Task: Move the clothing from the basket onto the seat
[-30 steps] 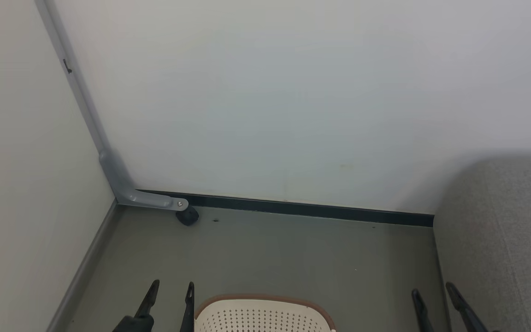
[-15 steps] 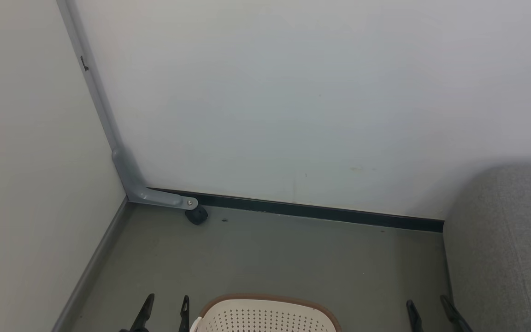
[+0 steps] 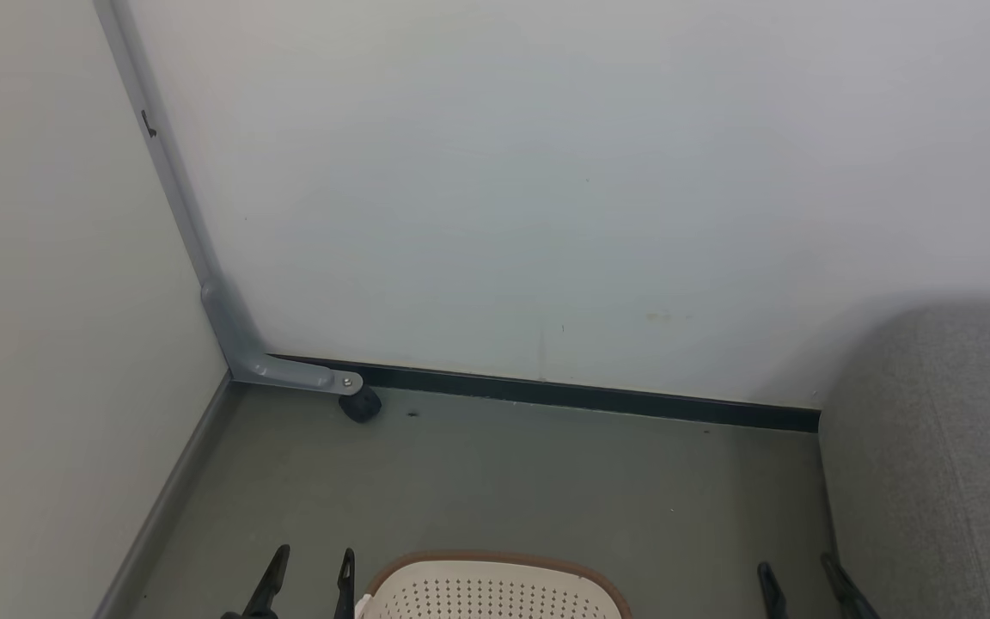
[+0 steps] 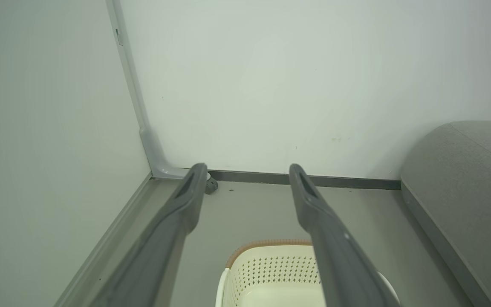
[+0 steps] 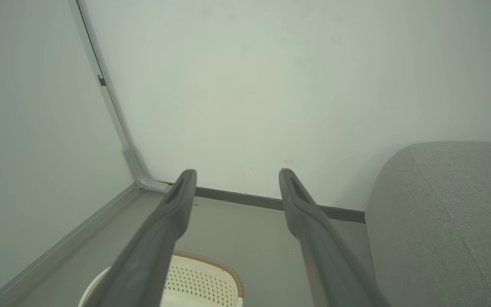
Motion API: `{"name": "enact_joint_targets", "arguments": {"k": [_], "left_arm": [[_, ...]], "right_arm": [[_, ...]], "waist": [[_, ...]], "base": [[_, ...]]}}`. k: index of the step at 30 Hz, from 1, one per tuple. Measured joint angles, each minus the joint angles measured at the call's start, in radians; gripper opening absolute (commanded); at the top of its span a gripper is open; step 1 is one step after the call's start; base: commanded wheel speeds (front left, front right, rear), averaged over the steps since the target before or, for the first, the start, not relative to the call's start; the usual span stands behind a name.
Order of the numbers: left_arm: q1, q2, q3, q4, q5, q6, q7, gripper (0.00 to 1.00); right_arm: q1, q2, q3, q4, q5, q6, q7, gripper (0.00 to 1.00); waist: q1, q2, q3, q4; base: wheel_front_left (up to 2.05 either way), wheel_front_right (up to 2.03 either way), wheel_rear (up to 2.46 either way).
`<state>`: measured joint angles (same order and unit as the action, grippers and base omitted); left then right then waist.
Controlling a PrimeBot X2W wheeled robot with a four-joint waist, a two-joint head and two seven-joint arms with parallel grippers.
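Mock-up home corner in a lab, bare partition walls [image 3: 546,172], castor-footed bracket [image 3: 289,374] at 9 o'clock, sofa [image 3: 933,464] at 4 o'clock

- right gripper [image 5: 237,175]: two dark fingers spread wide, nothing between them
- basket [image 5: 198,283]: cream, perforated, brown rim, on grey floor [image 5: 245,238]; one finger crosses in front of it
- seat [image 5: 441,221]: grey fabric, right of basket, apart from it
- grey corner post [image 5: 113,115]: beyond basket, to its left
- dark skirting [image 5: 245,199]: along wall beyond basket

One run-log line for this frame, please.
left end effector: open, empty | right end effector: open, empty | basket: on floor | seat: right of basket
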<state>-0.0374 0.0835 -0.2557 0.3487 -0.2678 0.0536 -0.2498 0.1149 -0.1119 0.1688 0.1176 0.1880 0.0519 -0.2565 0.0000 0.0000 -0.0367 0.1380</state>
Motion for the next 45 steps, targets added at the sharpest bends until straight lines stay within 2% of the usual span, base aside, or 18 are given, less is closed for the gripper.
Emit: {"name": "enact_joint_targets", "arguments": {"k": [8, 15, 34, 35, 45], "left_arm": [[0.0, -0.003, -0.002, -0.002, 0.007, -0.023, 0.0, 1.0], [0.009, -0.006, 0.0, -0.01, -0.039, -0.09, 0.0, 1.0], [0.025, -0.014, 0.026, -0.013, -0.058, -0.124, 0.0, 1.0], [0.025, -0.014, 0.026, -0.014, -0.059, -0.126, 0.0, 0.0], [0.067, -0.016, 0.025, 0.047, -0.067, -0.133, 0.011, 0.0]], "right_arm": [[-0.001, 0.001, 0.0, 0.004, -0.004, 0.0, 0.0, 1.0], [-0.001, 0.002, -0.002, 0.01, -0.004, 0.0, 0.0, 1.0], [-0.001, 0.003, -0.003, 0.013, -0.004, 0.001, 0.0, 1.0], [-0.001, 0.003, -0.003, 0.013, -0.004, 0.001, 0.0, 0.0], [0.027, 0.016, -0.002, 0.083, 0.015, 0.001, 0.01, 0.0]], "waist": [[0.0, 0.0, 0.001, -0.007], [0.0, 0.0, 0.0, -0.012], [0.0, 0.0, -0.006, -0.019], [0.0, 0.0, -0.006, -0.02], [0.0, 0.0, -0.006, -0.022]], "base": [[0.0, 0.0, 0.0], [0.0, 0.0, 0.0], [0.0, 0.0, 0.0], [0.0, 0.0, 0.0], [0.0, 0.0, 0.0]]}}
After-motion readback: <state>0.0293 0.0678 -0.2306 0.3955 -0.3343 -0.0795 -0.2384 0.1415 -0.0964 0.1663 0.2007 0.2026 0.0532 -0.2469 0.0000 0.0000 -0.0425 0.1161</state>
